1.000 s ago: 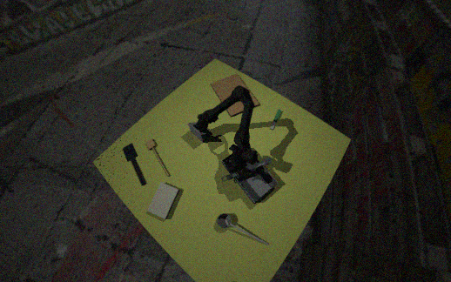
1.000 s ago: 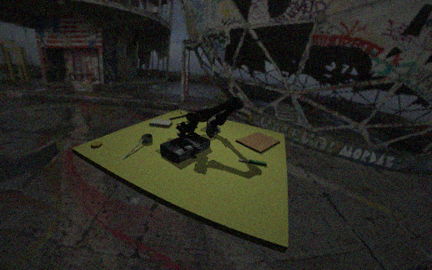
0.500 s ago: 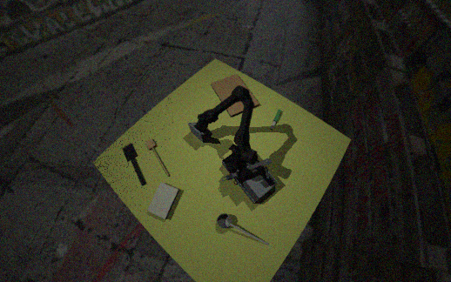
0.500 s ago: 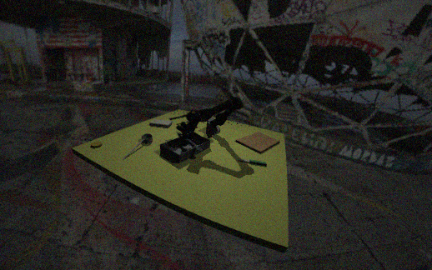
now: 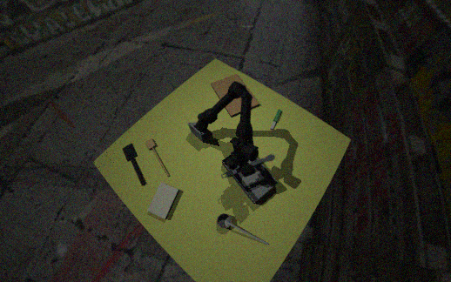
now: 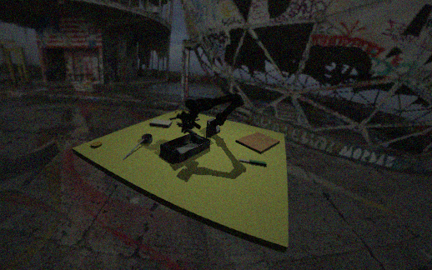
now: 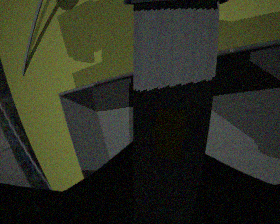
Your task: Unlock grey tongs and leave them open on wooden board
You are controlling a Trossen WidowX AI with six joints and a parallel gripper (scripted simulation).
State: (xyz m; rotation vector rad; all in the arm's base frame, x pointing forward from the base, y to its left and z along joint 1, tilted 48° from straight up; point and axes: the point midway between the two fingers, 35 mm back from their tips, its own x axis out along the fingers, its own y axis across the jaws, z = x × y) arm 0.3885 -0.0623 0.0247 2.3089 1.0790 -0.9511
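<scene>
My gripper (image 5: 244, 164) (image 6: 189, 130) (image 7: 156, 148) is shut on the grey tongs (image 5: 265, 160) (image 7: 175, 47), gripping them across their arms. The tongs lie roughly level over the dark roasting tin (image 5: 259, 200) (image 6: 176, 156) (image 7: 81, 132), and seem a little above its rim. One rounded end sticks out to the right in the top view. In the wrist view the part between the fingers is in deep shadow, so the lock does not show. The wooden board (image 5: 224, 85) (image 6: 257, 142) lies flat near the far corner of the yellow table, with nothing on it.
A green-handled tool (image 5: 278, 115) (image 6: 258, 162) lies between tin and board. A ladle (image 5: 225, 221) (image 6: 144, 138) lies on the tin's other side. A pale block (image 5: 164, 201) (image 6: 160, 123), black spatula (image 5: 130, 152) and wooden tool (image 5: 151, 144) lie toward the left edge in the top view.
</scene>
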